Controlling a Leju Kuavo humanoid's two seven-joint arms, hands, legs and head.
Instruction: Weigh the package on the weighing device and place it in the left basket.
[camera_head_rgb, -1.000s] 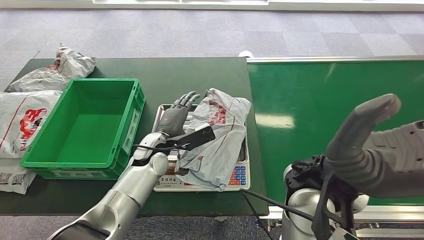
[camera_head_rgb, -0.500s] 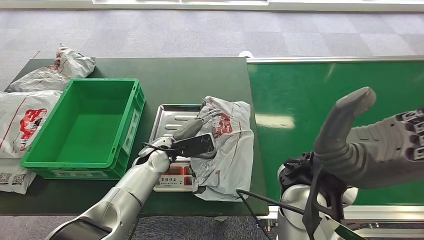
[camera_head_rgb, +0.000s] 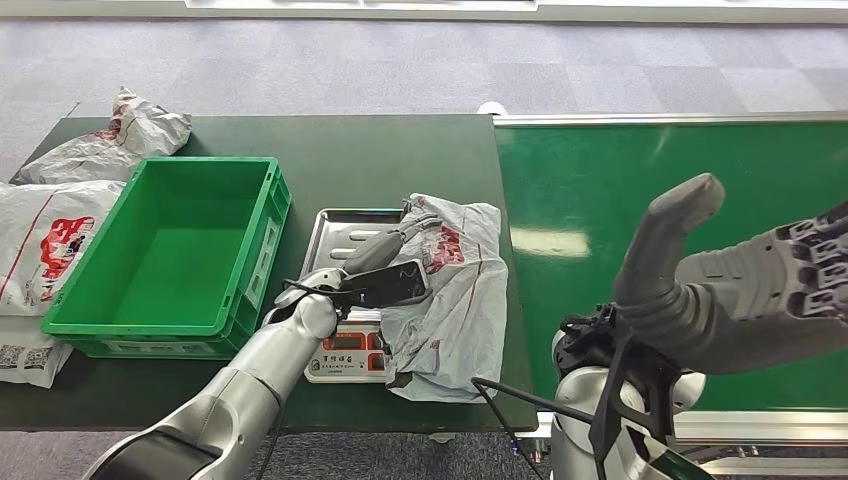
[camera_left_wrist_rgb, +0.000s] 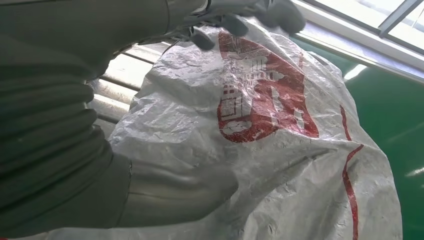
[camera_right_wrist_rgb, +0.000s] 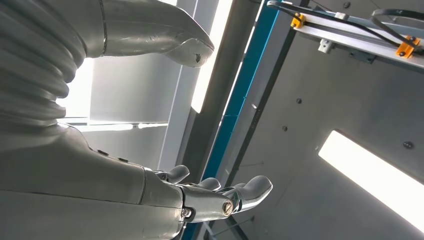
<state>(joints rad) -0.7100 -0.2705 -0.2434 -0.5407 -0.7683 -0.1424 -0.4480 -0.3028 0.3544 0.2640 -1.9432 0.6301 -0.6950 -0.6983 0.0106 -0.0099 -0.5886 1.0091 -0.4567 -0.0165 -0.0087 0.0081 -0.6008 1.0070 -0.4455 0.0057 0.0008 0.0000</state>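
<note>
Left hand: the left hand (camera_head_rgb: 385, 255) reaches over the scale and lies on the left edge of the package. In the left wrist view the thumb (camera_left_wrist_rgb: 165, 192) presses on the bag from one side and the dark fingers (camera_left_wrist_rgb: 235, 22) are only starting to close over it, so the hand does not have hold of the bag yet.

Right hand: the right hand (camera_head_rgb: 740, 280) is up in the air above the green belt (camera_head_rgb: 680, 170). It holds nothing. Its thumb sticks up and its fingers are apart.

Package: the package (camera_head_rgb: 450, 290) is a grey, crinkly plastic bag with red print. It lies partly on the right side of the scale and hangs over onto the dark table (camera_head_rgb: 390, 150) beside it.

Scale: the scale (camera_head_rgb: 345, 245) has a shiny metal tray, bare on its left side.

Basket: the green basket (camera_head_rgb: 160, 250) sits just left of the scale with nothing in it.

Other bags: more grey bags (camera_head_rgb: 60, 190) lie at the left end of the table.

Left wrist view: up close, the red print (camera_left_wrist_rgb: 265, 95) and the wrinkles in the bag are plain, and the metal ribs of the tray (camera_left_wrist_rgb: 120, 85) show behind it.

Right wrist view: the open right hand (camera_right_wrist_rgb: 150, 170) is seen against the ceiling and a long light (camera_right_wrist_rgb: 370, 180).
</note>
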